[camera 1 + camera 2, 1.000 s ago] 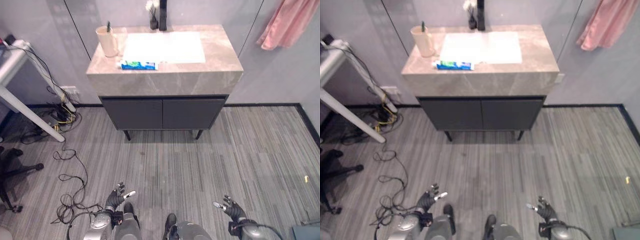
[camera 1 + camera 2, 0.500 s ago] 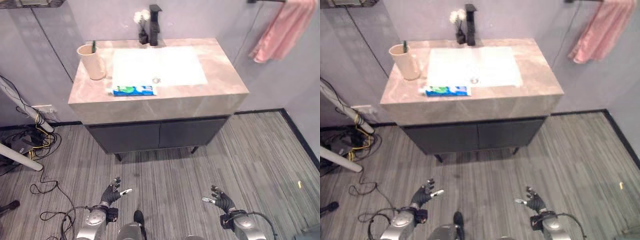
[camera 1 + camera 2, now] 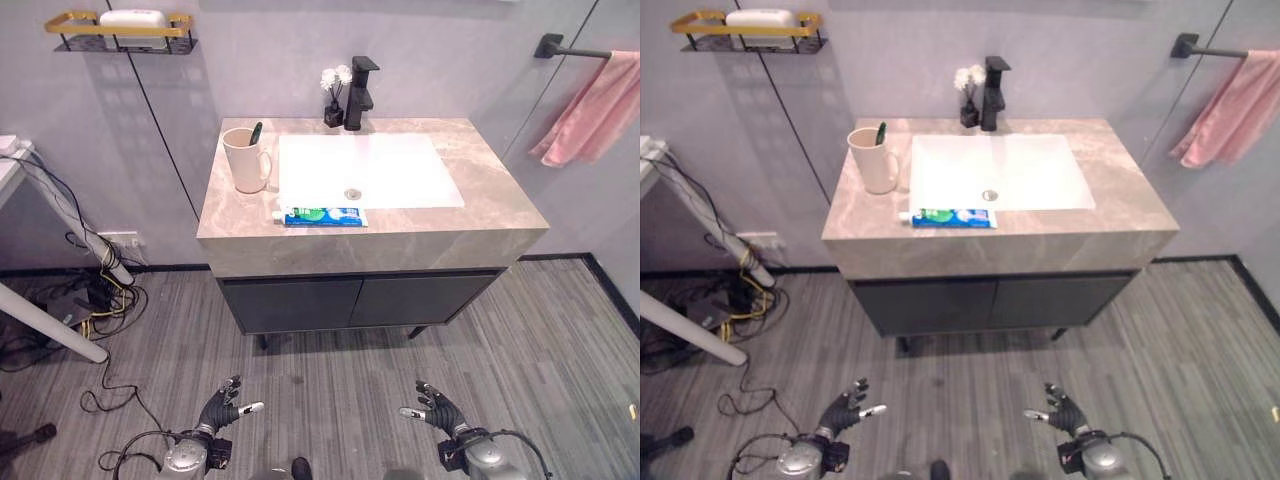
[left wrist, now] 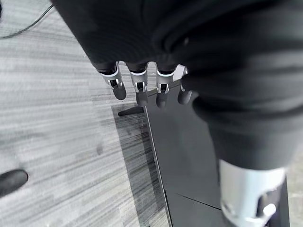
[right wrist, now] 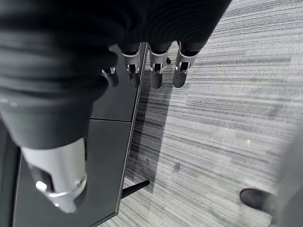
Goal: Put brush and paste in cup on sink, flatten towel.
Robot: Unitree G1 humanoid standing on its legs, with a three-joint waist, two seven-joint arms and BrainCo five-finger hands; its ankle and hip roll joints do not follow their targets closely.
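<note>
Item: washstand scene, seen from the head camera.

Cup (image 3: pixel 244 160) — stood on the tabletop (image 3: pixel 500 205) at about 9 o'clock of the basin (image 3: pixel 368 170). A dark green brush (image 3: pixel 255 132) is seen upright inside it, so that part of the task is judged done.

Paste (image 3: pixel 322 216) — a blue and green tube laid flat on the front edge of the tabletop, at about 6 o'clock of the basin and well apart from the cup. It is yet to be lifted and dropped in beside the brush.

Towel (image 3: pixel 592 110) — pink, hung bunched on a black rail (image 3: pixel 570 49) on the wall at about 3 o'clock of the washstand. It is not flattened; that step is judged untouched.

Left hand (image 3: pixel 222 408) and right hand (image 3: pixel 437 407) — both held low over the floor (image 3: pixel 330 380) at 6 o'clock, well short of the cabinet (image 3: pixel 355 302). In each wrist view the fingers are shown straight and spread, nothing held.

Also noted: black tap (image 3: pixel 360 92) and small white flowers (image 3: pixel 333 90) at 12 o'clock of the basin; a gold wall shelf (image 3: pixel 120 27) at 10 o'clock carrying a white object.

Hidden or unclear: the brush's lower length is concealed by the cup wall; the towel's far end is cut off by the frame edge; how the towel is folded over the rail cannot be made out.
</note>
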